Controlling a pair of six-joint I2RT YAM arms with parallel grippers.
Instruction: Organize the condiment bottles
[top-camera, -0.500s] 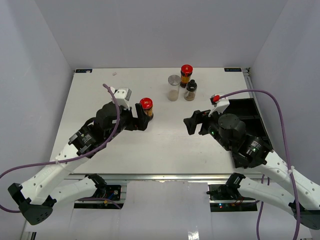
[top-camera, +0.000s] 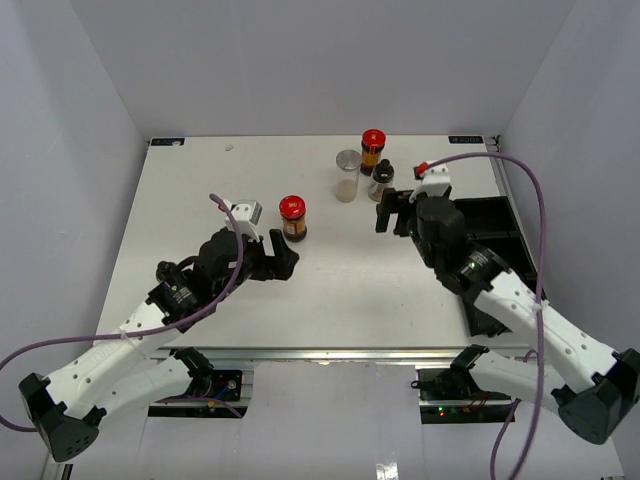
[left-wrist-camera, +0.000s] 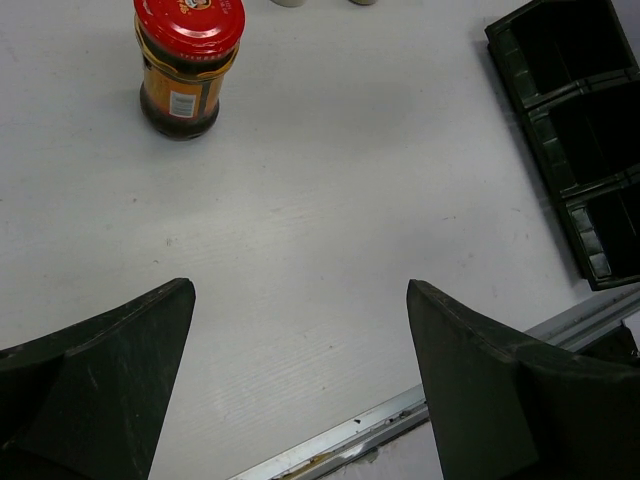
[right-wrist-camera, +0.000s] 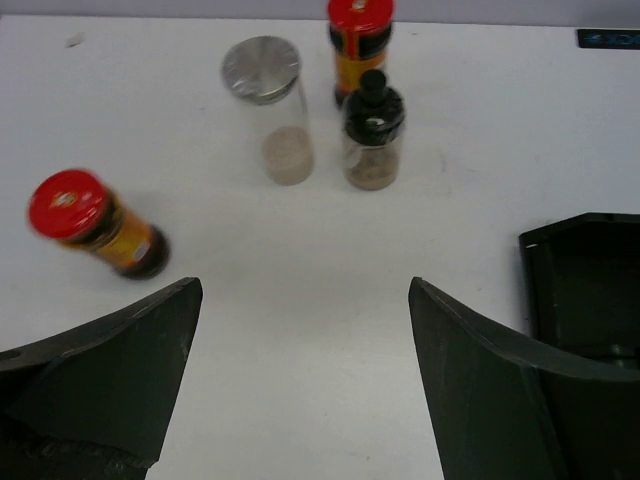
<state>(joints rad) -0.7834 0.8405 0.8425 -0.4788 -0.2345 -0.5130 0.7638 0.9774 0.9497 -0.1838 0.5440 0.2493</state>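
A flat white worktop (top-camera: 190, 190) carries a long black plastic tray (top-camera: 500, 218) with open compartments along its right edge. A silver metal rail (top-camera: 330, 353) borders the near edge.

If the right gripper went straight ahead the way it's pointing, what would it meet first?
The right gripper would probably meet the black-capped bottle first; the clear silver-lidded bottle stands about level just left of it, so depth is uncertain.

Label print on the red-capped bottle (left-wrist-camera: 188, 75) is unreadable.
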